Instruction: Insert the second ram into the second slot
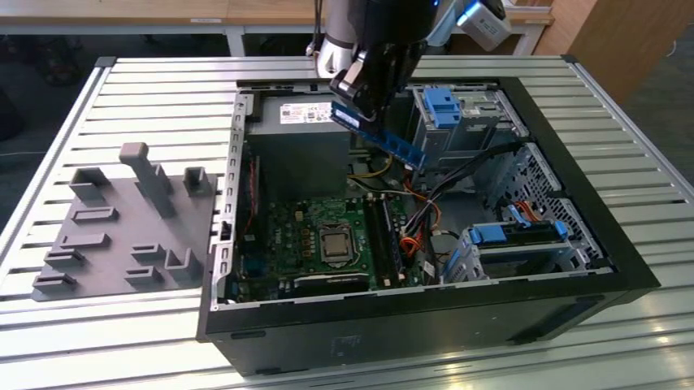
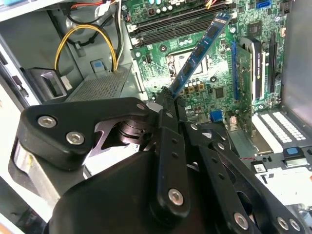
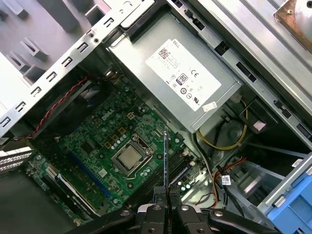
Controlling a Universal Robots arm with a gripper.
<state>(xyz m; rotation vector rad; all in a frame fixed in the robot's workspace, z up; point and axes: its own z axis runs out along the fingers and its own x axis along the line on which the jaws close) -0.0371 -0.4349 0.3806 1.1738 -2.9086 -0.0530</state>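
Blue and studded with small dark chips, the second ram [image 1: 391, 142] is hanging in the air over the open computer case [image 1: 607, 244], well above the motherboard [image 1: 314, 236]; it is slanting, its lower end pointing down toward the exterior view's right, and it is touching nothing but the claw [image 1: 363, 110].

As I judge it, the task is sitting partway: the strip is lifted and carried over the case, but it is not yet seated; the long dark memory slots [image 1: 388, 236] are lying apart from it, below, beside the processor socket; whether a neighbouring slot is already filled I cannot tell.

In the second wrist view the claw [image 2: 165, 100] is clamping its black fingers [image 2: 168, 126] together on the middle part of the strip, and the second ram [image 2: 200, 51] is reaching out past the fingertips toward the slots [image 2: 175, 29]; in the first wrist view the strip [image 3: 166, 161] is showing edge-on, rising straight from the closed claw [image 3: 166, 197] over the green board [image 3: 107, 141].
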